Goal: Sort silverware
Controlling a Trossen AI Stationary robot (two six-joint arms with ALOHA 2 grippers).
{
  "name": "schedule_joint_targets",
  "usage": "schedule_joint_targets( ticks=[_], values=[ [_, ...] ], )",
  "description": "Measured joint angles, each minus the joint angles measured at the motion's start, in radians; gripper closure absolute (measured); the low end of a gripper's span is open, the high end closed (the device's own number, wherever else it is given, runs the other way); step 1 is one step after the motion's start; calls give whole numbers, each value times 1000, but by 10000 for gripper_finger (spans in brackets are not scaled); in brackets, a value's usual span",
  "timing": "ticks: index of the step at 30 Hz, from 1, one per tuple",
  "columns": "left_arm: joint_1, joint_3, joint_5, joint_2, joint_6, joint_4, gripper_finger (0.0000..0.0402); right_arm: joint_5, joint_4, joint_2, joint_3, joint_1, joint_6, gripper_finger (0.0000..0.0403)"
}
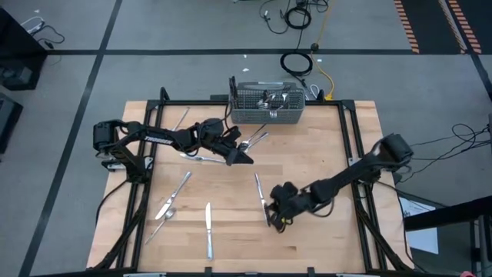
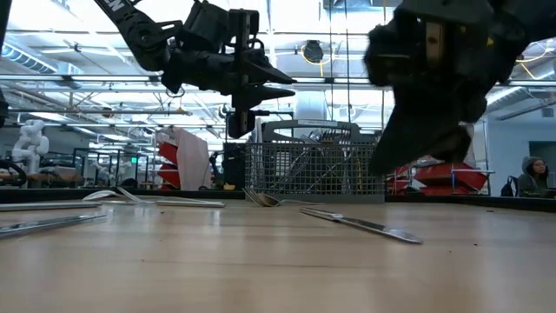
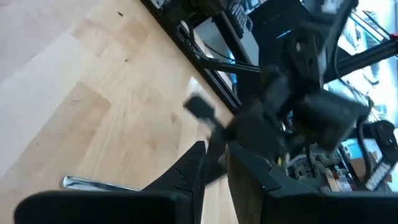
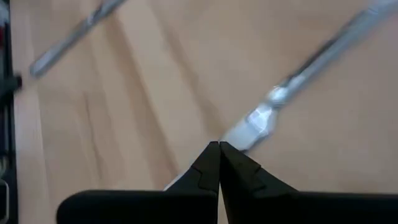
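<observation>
The right end effector [image 1: 270, 218], fingers pressed together and empty, hovers over a knife [image 1: 260, 191] near the worktop's [image 1: 323, 154] front middle. The left end effector [image 1: 244, 158] is raised before the basket [image 1: 267, 107]; its grip I cannot tell. Several pieces stand in the basket. Three more lie at the front left: a knife [image 1: 174, 195], a spoon [image 1: 163, 220], and a knife [image 1: 208, 230].

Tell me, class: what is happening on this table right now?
Two robot arms are sorting silverware. The right gripper, shut, sits low over a knife on the wooden table. The left gripper hovers near the wire basket, which already holds some pieces. Several more lie loose on the table.
</observation>
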Motion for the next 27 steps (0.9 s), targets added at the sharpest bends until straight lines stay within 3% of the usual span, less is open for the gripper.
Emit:
schedule_joint_targets(
  ticks=[9,13,18,27],
  values=[
    [0,0,-3,0,-2,-16,331,-93,-20,185,148,18,-51,403],
    [0,0,-14,0,-1,-20,331,-76,-117,178,148,48,10,403],
    [0,0,-105,0,8,-26,331,-45,-275,143,149,77,45,403],
    [-74,0,-120,0,228,-57,331,-39,-400,117,148,70,39,402]
  ],
)
